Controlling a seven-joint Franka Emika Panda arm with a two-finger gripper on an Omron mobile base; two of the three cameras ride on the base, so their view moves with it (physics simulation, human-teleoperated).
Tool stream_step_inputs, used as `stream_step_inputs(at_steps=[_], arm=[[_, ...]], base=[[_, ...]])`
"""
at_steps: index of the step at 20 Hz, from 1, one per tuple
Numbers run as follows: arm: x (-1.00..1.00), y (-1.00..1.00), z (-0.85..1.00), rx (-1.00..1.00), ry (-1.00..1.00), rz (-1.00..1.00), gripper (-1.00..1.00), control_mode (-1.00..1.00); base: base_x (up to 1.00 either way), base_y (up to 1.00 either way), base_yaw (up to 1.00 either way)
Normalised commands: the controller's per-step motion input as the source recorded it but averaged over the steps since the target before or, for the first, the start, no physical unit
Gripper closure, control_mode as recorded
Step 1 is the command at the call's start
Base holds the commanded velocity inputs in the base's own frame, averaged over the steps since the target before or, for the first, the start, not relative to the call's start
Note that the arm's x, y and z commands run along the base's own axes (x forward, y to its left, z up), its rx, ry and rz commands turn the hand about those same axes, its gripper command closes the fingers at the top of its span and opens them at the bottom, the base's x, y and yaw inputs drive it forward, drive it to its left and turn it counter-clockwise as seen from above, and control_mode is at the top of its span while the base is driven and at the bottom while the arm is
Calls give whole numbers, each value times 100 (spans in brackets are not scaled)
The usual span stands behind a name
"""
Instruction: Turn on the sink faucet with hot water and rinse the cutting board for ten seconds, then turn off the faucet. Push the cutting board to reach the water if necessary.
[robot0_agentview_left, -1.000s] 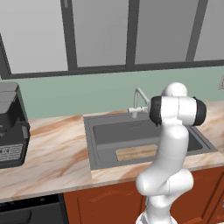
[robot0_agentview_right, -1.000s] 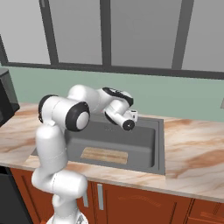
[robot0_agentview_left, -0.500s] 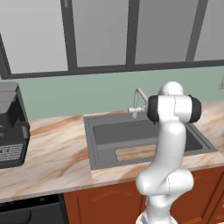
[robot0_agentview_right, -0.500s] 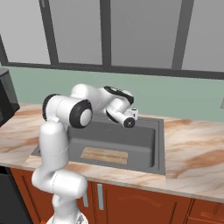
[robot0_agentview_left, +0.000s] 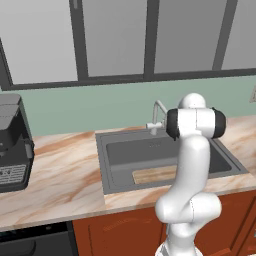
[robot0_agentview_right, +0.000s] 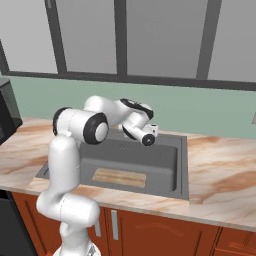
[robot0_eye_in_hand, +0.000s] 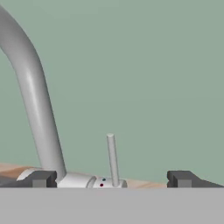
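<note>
The sink faucet (robot0_agentview_left: 158, 116) stands at the back rim of the sink (robot0_agentview_left: 105, 165); no water shows. In the hand view its curved spout (robot0_eye_in_hand: 34, 100) rises on the left, and the thin lever (robot0_eye_in_hand: 112, 158) stands upright at the base. My gripper (robot0_eye_in_hand: 112, 180) is open, close in front of the faucet base. The lever lies between the two fingertips (robot0_eye_in_hand: 41, 178), apart from both. The cutting board (robot0_agentview_left: 152, 175) lies flat on the basin floor near the front wall, also seen as the tan cutting board (robot0_agentview_right: 120, 177). My hand (robot0_agentview_right: 148, 136) hovers over the sink's back edge.
A black coffee machine (robot0_agentview_left: 12, 145) stands on the marbled counter (robot0_agentview_left: 55, 180) at the left. A green wall and a window run behind the sink. My own arm (robot0_agentview_left: 192, 150) rises in front of the basin's right half.
The arm has shifted slightly toward the faucet. The jaws stay open, and the cutting board has not moved.
</note>
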Motion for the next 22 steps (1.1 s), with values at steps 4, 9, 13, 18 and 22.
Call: stream_step_inputs(at_steps=[4,9,13,18,22], arm=[[13,0,-10,0,0,0,-100,-100],[10,0,0,0,0,0,-100,-100],[4,-4,-3,0,0,0,-100,-100],[2,-6,-6,0,-2,0,-100,-100],[7,-12,-8,1,-1,0,-100,-100]], base=[[0,0,0],[0,0,0],[0,0,0],[0,0,0],[0,0,0]])
